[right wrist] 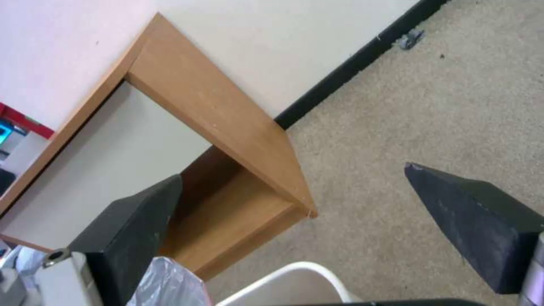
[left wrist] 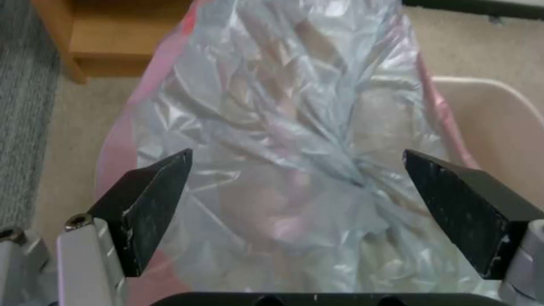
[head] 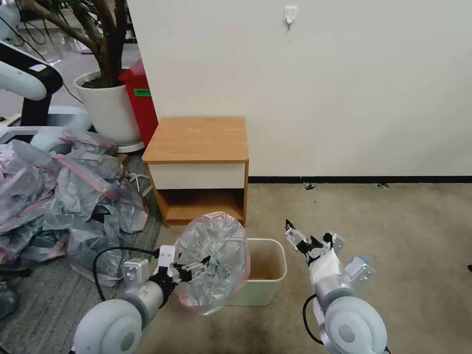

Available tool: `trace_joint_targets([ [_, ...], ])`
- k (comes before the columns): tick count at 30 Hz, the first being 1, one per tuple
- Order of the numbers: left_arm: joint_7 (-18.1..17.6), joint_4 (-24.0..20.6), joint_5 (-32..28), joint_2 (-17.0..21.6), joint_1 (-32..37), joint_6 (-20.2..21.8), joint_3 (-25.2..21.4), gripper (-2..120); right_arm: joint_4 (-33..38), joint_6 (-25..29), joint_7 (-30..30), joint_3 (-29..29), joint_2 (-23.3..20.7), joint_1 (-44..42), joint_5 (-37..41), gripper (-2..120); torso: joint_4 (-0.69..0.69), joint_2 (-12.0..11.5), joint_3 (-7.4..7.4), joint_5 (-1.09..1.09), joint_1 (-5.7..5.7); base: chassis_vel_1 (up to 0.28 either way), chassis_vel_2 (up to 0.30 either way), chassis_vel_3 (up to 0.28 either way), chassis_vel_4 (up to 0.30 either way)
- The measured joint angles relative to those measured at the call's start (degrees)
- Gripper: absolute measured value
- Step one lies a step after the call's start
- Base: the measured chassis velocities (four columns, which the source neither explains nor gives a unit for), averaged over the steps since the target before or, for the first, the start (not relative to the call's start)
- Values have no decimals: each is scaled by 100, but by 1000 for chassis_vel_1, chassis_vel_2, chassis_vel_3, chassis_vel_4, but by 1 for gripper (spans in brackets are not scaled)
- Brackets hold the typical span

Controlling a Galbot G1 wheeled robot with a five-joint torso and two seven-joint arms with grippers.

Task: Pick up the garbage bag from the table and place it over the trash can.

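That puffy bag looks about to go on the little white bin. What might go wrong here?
The left gripper has its fingers wide apart around the garbage bag, so the bag could slip free. The bag is ballooned and covers just one side of the trash can, so its pink rim may miss the far edge. The right gripper hangs open beside the can, holding nothing, so the light bin might tip or slide if pushed.

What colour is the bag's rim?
Pink, on the grey translucent bag; clearest in head view.
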Motion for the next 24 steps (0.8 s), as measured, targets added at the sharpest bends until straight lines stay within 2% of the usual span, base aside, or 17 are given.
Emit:
trace_joint_targets([
  [8,-58,309,26,-111,-158,-5,158,91,-17,60,0,22,3,-59,-60,100,0,0,0,0,0,0,0,0,0],
  [12,-137,438,40,-179,-256,-6,246,82,-52,85,-1,38,9,-70,-62,100,0,0,0,0,0,0,0,0,0],
  [24,-300,685,48,-166,-479,-10,489,82,-117,127,-9,41,30,-96,-90,100,0,0,0,1,0,0,0,0,0],
])
